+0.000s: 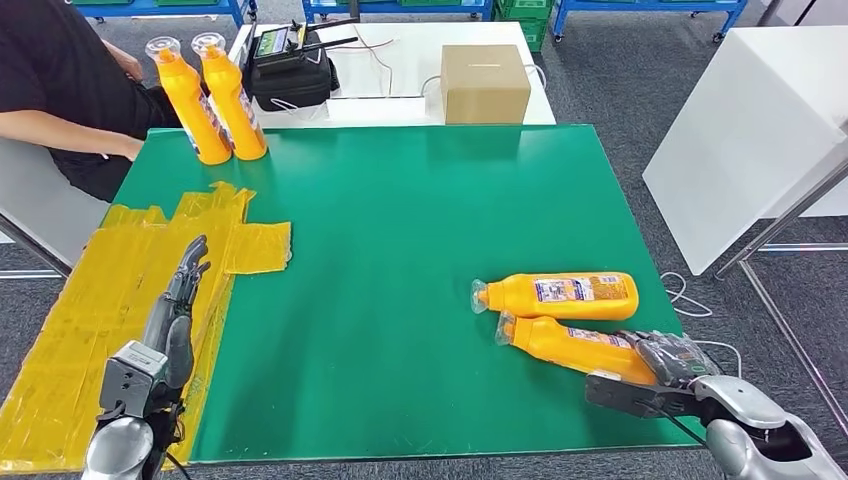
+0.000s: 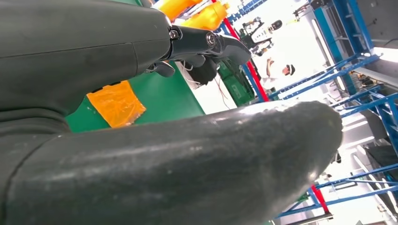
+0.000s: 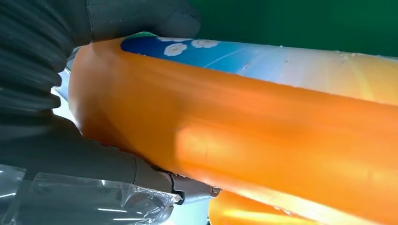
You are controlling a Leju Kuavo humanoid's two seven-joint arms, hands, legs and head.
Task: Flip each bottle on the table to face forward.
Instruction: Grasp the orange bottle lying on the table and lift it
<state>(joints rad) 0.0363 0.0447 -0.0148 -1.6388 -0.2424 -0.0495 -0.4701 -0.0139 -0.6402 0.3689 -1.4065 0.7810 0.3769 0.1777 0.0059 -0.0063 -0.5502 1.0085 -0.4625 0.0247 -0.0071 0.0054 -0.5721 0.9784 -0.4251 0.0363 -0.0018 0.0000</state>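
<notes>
Two orange bottles lie on their sides at the right of the green table, caps pointing left. The far bottle shows its printed label. My right hand grips the base end of the near bottle. In the right wrist view the thumb and fingers wrap that near bottle, and the far bottle peeks in beneath. Another two orange bottles stand upright at the back left. My left hand lies open over the yellow patch, fingers straight.
Yellow tape sheets cover the table's left front. A person sits at the back left beside the upright bottles. A cardboard box and a black device sit on the white table behind. A white panel stands to the right.
</notes>
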